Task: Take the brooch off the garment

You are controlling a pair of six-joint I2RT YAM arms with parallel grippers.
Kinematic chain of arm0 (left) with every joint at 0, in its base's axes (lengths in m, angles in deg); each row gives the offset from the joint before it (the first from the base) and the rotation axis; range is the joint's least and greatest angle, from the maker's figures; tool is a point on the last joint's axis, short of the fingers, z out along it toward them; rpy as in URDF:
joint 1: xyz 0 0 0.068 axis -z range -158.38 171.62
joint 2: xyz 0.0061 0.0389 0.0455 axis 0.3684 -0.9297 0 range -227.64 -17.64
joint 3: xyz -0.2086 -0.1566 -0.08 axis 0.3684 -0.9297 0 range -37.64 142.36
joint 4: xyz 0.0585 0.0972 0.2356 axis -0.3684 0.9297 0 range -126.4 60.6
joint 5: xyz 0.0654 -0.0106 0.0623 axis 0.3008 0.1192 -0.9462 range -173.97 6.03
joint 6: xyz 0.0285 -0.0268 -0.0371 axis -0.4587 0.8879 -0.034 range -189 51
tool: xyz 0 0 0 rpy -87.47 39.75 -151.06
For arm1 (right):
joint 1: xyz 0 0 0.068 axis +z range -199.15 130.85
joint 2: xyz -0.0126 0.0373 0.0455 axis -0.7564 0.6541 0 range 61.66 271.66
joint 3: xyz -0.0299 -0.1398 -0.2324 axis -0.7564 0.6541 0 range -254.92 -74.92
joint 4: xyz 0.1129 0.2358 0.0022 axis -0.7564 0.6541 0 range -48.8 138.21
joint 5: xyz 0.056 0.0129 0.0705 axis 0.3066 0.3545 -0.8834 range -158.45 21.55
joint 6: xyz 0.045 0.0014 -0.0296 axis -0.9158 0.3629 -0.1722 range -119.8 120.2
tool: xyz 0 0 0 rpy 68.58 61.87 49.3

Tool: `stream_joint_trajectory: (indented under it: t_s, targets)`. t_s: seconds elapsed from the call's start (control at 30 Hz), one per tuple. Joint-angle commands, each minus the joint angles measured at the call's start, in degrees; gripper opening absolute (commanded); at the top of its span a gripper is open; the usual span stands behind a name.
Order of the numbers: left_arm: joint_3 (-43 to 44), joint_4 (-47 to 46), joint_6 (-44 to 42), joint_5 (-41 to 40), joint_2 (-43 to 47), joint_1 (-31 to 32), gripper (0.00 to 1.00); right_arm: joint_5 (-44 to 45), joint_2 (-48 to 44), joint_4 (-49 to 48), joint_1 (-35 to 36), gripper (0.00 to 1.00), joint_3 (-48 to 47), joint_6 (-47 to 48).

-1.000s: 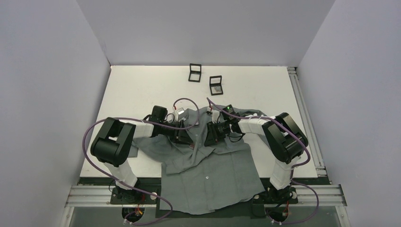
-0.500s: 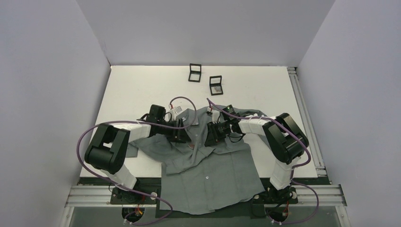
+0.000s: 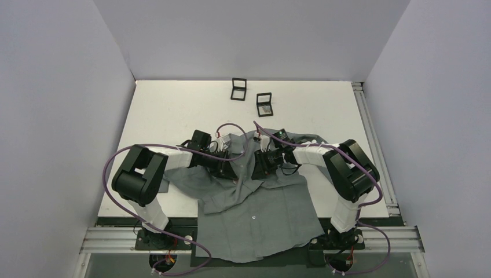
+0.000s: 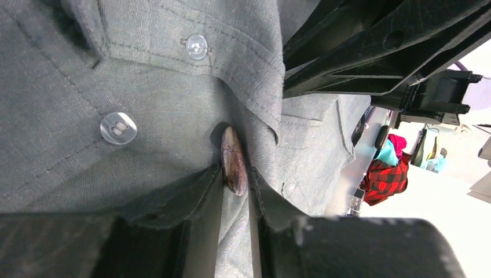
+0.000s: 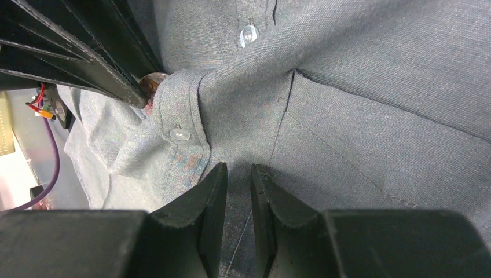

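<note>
Left wrist: garment (image 4: 145, 87) fold (overlapping brooch (image 4: 233, 160)).

My left arm (image 3: 173, 156) and right arm (image 3: 310, 153) are built alike, with white tube links between chunky black joint housings. My purple cables (image 3: 106, 171) loop out toward nine o'clock on the left and three o'clock on the right. A small green light (image 3: 282, 132) glows at twelve o'clock on my right wrist, and my left fingers (image 4: 168, 231) and right fingers (image 5: 202, 208) are matte black wedges tapering to narrow tips.
</note>
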Motion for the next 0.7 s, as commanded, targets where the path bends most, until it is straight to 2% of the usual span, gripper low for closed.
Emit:
stream_joint_trajectory:
  t_s: [0.0, 0.03, 0.1, 0.33, 0.47, 0.67]
  targets:
    - [0.81, -3.58, 1.10, 2.25, 0.64, -1.18, 0.11, 2.71, -2.21, 1.21, -0.23, 0.20, 0.61, 2.64]
    - [0.77, -3.61, 1.21, 2.10, 0.53, -1.49, 0.04, 2.87, -2.41, 1.23, -0.19, 0.20, 0.48, 2.84]
    - [0.88, -3.68, 1.38, 2.30, 0.19, -2.53, 0.00, 3.13, -2.92, 1.07, -0.16, 0.20, 0.19, 3.01]
    - [-1.46, -9.82, 4.67, 7.73, 1.25, -6.46, 0.00, 4.59, -7.05, 0.11, 0.00, 0.23, -0.63, 5.92]
    - [-3.82, -17.28, 12.56, 14.24, 2.02, -8.50, 0.00, 6.88, -11.50, -1.00, 0.21, 0.30, -1.28, 10.14]
    - [-5.69, -26.31, 21.90, 21.85, 1.47, -8.92, 0.00, 11.23, -19.33, -3.37, 2.79, 0.39, -0.34, 22.24]
